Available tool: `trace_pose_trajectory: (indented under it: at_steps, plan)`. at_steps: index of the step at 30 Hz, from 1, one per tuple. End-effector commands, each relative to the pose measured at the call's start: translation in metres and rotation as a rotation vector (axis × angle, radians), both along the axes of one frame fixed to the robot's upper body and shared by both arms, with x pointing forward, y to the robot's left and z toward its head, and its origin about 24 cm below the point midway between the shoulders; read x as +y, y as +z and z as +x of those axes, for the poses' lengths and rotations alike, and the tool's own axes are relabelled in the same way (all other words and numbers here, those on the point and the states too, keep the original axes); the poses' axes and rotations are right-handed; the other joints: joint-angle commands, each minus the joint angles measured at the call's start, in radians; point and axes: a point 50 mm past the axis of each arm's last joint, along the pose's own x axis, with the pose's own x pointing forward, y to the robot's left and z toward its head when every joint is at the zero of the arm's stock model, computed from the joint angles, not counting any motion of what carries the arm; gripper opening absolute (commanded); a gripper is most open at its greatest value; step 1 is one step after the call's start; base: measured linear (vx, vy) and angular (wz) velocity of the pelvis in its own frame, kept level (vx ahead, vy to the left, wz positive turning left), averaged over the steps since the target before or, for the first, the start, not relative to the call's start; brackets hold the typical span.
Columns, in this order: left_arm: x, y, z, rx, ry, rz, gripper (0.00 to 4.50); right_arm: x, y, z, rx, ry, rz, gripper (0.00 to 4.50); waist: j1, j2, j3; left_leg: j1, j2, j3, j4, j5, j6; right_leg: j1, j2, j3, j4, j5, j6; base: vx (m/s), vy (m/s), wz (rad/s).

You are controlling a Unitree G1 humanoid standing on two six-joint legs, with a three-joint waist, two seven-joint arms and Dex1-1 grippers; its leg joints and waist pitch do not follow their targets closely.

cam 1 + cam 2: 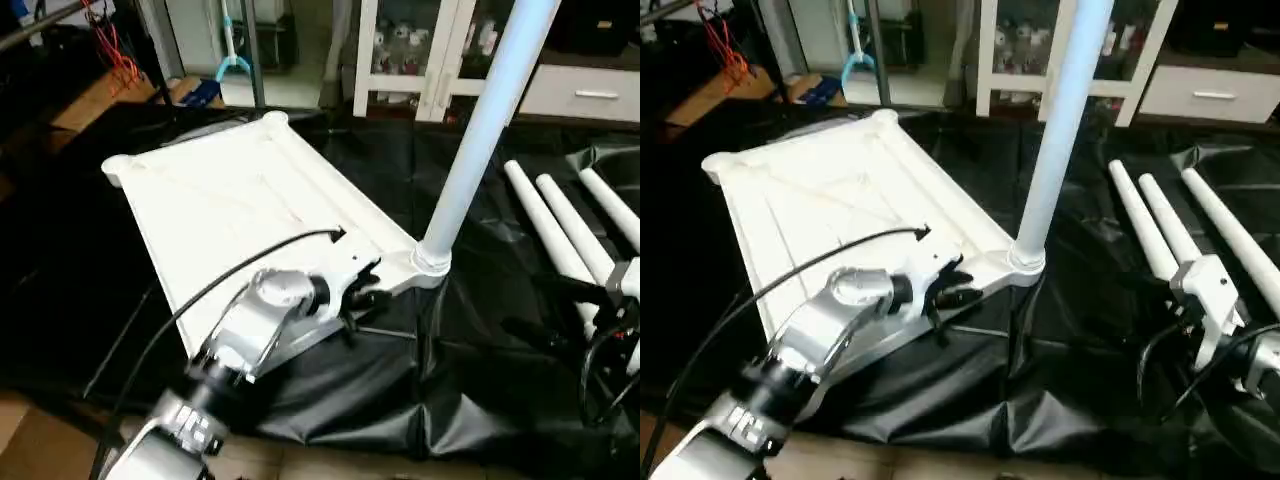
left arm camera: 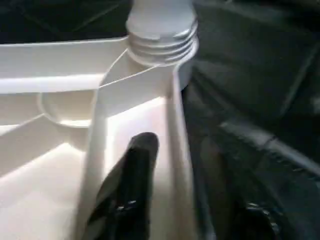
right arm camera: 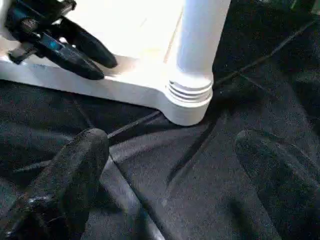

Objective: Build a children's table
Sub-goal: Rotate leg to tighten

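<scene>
One leg stands in the table top's corner socket.
My left hand (image 1: 952,285) straddles the table top (image 1: 830,200) rim, fingers parted; my right hand (image 3: 170,175) hangs spread; the leg (image 1: 1055,130) is cut off above.

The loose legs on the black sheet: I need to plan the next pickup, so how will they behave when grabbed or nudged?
The loose legs are round tubes lying flat, so they probably roll if nudged. They look stiff and likely light, being hollow-looking plastic. Their smooth white surface may slip in the right end effector.
</scene>
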Motion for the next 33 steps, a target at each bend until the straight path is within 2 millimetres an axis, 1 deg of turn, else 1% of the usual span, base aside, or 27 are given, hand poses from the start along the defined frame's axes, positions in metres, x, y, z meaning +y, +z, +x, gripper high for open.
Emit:
trace_pose_trajectory:
  at_steps: [1, 5, 6, 7, 11, 12, 13, 14, 16, 18, 19, 21, 24, 29, 30, 31, 32, 33]
  plan:
    - [-0.001, -0.005, 0.002, -0.014, 0.010, 0.061, 2.05, 0.001, 0.011, 0.003, -0.041, 0.007, -0.010, 4.50, 0.002, -0.030, -0.060, 0.004, 0.028, -0.020, -0.054, -0.077, 0.172, 0.066, -0.038, 0.027, -0.085, -0.058, -0.243, 0.000, 0.000, 0.00]
    - [-0.004, -0.012, -0.002, 0.049, -0.018, 0.067, 2.05, 0.003, 0.011, 0.004, -0.043, 0.016, -0.009, 4.50, 0.002, -0.029, -0.063, 0.002, 0.027, -0.020, -0.052, -0.056, 0.183, 0.068, -0.041, 0.026, -0.081, -0.033, -0.252, 0.000, 0.000, 0.00]
    - [-0.005, -0.013, -0.004, 0.059, -0.030, 0.071, 2.05, 0.003, 0.011, 0.005, -0.043, 0.016, -0.009, 4.50, 0.002, -0.029, -0.061, 0.002, 0.029, -0.020, -0.054, -0.060, 0.186, 0.066, -0.042, 0.025, -0.084, -0.042, -0.257, 0.000, 0.000, 0.00]
    - [-0.005, -0.014, -0.005, 0.068, -0.035, 0.076, 2.05, 0.003, 0.011, 0.005, -0.043, 0.015, -0.009, 4.50, 0.001, -0.029, -0.061, 0.003, 0.029, -0.020, -0.054, -0.066, 0.186, 0.066, -0.041, 0.024, -0.085, -0.054, -0.257, 0.000, 0.000, 0.00]
    - [-0.005, -0.018, -0.005, 0.096, -0.022, 0.094, 2.05, 0.003, 0.012, 0.006, -0.047, 0.015, -0.010, 4.50, -0.001, -0.027, -0.057, 0.004, 0.029, -0.019, -0.057, -0.096, 0.174, 0.065, -0.042, 0.023, -0.092, -0.116, -0.247, 0.000, 0.000, 0.00]
    - [-0.004, -0.019, -0.003, 0.111, 0.001, 0.096, 1.81, 0.003, 0.012, 0.007, -0.049, 0.016, -0.011, 4.50, -0.001, -0.028, -0.056, 0.005, 0.029, -0.018, -0.058, -0.107, 0.167, 0.064, -0.042, 0.023, -0.095, -0.139, -0.241, 0.000, 0.000, 0.00]
    - [-0.003, -0.019, -0.002, 0.113, 0.007, 0.100, 1.81, 0.003, 0.013, 0.007, -0.051, 0.017, -0.011, 4.50, -0.001, -0.027, -0.057, 0.006, 0.028, -0.019, -0.058, -0.113, 0.159, 0.064, -0.042, 0.023, -0.097, -0.157, -0.235, 0.000, 0.000, 0.00]
    - [-0.003, -0.019, -0.002, 0.113, 0.007, 0.100, 1.72, 0.003, 0.013, 0.007, -0.051, 0.017, -0.011, 4.50, -0.001, -0.027, -0.057, 0.005, 0.028, -0.019, -0.059, -0.111, 0.157, 0.064, -0.042, 0.023, -0.097, -0.159, -0.230, 0.000, 0.000, 0.00]
    - [0.001, -0.020, -0.001, 0.114, 0.005, 0.125, 1.66, 0.004, 0.014, 0.008, -0.056, 0.020, -0.010, 4.50, -0.002, -0.028, -0.057, 0.003, 0.028, -0.020, -0.059, -0.105, 0.158, 0.065, -0.042, 0.023, -0.097, -0.149, -0.227, 0.000, 0.000, 0.00]
    - [0.003, -0.021, -0.001, 0.114, 0.000, 0.138, 1.40, 0.004, 0.014, 0.008, -0.058, 0.020, -0.009, 4.50, -0.003, -0.029, -0.057, 0.003, 0.028, -0.021, -0.060, -0.104, 0.161, 0.065, -0.043, 0.023, -0.097, -0.148, -0.225, 0.000, 0.000, 0.00]
    - [0.005, -0.022, -0.002, 0.118, -0.009, 0.151, 1.33, 0.004, 0.015, 0.009, -0.062, 0.021, -0.009, 4.50, -0.005, -0.029, -0.057, 0.002, 0.027, -0.020, -0.060, -0.108, 0.161, 0.065, -0.043, 0.022, -0.098, -0.158, -0.222, 0.000, 0.000, 0.00]
    - [0.006, -0.024, -0.003, 0.117, -0.014, 0.162, 1.20, 0.004, 0.016, 0.010, -0.071, 0.018, -0.005, 4.50, -0.005, -0.027, -0.057, 0.002, 0.027, -0.021, -0.060, -0.108, 0.159, 0.065, -0.044, 0.022, -0.099, -0.167, -0.219, 0.000, 0.000, 0.00]
    - [0.008, -0.026, -0.006, 0.108, -0.039, 0.169, 0.88, 0.004, 0.018, 0.012, -0.086, 0.013, 0.004, 4.50, -0.008, -0.026, -0.058, 0.001, 0.027, -0.021, -0.060, -0.103, 0.163, 0.064, -0.042, 0.022, -0.099, -0.160, -0.219, 0.000, 0.000, 0.00]
    - [0.015, -0.033, -0.012, 0.069, -0.124, 0.194, 0.50, 0.004, 0.020, 0.015, -0.114, -0.007, 0.041, 4.50, -0.011, -0.022, -0.058, 0.002, 0.027, -0.021, -0.062, -0.114, 0.160, 0.063, -0.043, 0.022, -0.099, -0.166, -0.216, 0.000, 0.000, 0.00]
    - [0.023, -0.037, -0.016, 0.052, -0.166, 0.200, 0.48, 0.008, 0.021, 0.017, -0.131, -0.007, 0.073, 4.50, -0.010, -0.018, -0.058, 0.003, 0.028, -0.022, -0.063, -0.114, 0.159, 0.063, -0.043, 0.022, -0.100, -0.166, -0.217, 0.000, 0.000, 0.00]
    - [0.028, -0.039, -0.022, 0.016, -0.242, 0.189, 0.42, 0.012, 0.021, 0.019, -0.135, 0.000, 0.094, 4.50, -0.013, -0.019, -0.057, 0.001, 0.028, -0.022, -0.064, -0.116, 0.158, 0.063, -0.043, 0.022, -0.099, -0.164, -0.214, 0.000, 0.000, 0.00]
    - [0.028, -0.039, -0.022, 0.016, -0.242, 0.189, 0.31, 0.012, 0.021, 0.019, -0.135, 0.000, 0.094, 4.50, -0.012, -0.019, -0.057, 0.002, 0.028, -0.024, -0.065, -0.122, 0.159, 0.063, -0.044, 0.021, -0.101, -0.173, -0.211, 0.000, 0.000, 0.00]
    - [0.036, -0.041, -0.028, 0.015, -0.298, 0.183, 0.24, 0.017, 0.020, 0.020, -0.134, 0.016, 0.113, 4.50, -0.016, -0.017, -0.055, 0.004, 0.028, -0.021, -0.067, -0.137, 0.150, 0.060, -0.042, 0.021, -0.102, -0.200, -0.204, 0.000, 0.000, 0.00]
